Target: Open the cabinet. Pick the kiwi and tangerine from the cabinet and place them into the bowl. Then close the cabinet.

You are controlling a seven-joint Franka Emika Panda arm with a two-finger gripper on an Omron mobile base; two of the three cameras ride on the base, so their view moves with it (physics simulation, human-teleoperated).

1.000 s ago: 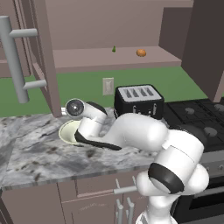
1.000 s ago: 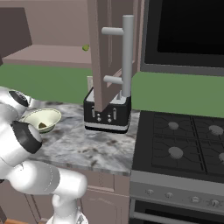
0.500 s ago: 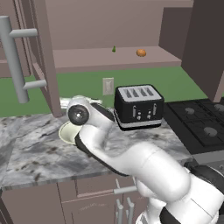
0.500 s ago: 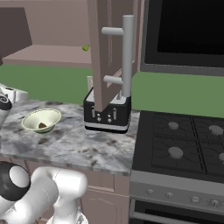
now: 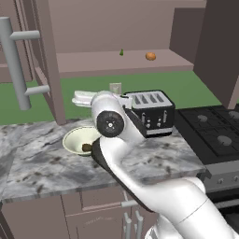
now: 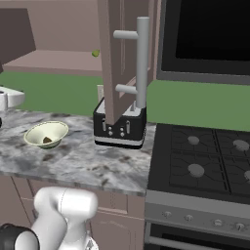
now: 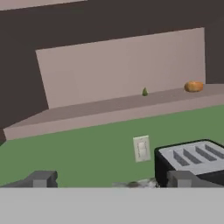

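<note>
Tangerine [image 7: 193, 86]: on the open cabinet [image 5: 116, 63] shelf, above and ahead of the hand, awaiting pickup.
Kiwi [image 5: 86, 147]: already in the bowl [image 5: 74, 140], below the hand.
Hand [image 7: 111, 179]: fingers spread wide, empty, aimed at the shelf, apparently for the next reach.
Toaster [image 5: 149, 112]: on the counter [image 5: 42, 163], just beside the hand.
Green object [image 7: 145, 92]: on the shelf, near the tangerine.

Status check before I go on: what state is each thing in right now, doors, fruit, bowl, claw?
cabinet: doors open, shelf exposed
tangerine: on the cabinet shelf, not yet picked
kiwi: lying in the bowl
bowl: upright on the counter, holds the kiwi
small green object: on the shelf, left of the tangerine
claw: open, empty, facing the shelf
toaster: upright, slots empty
</note>
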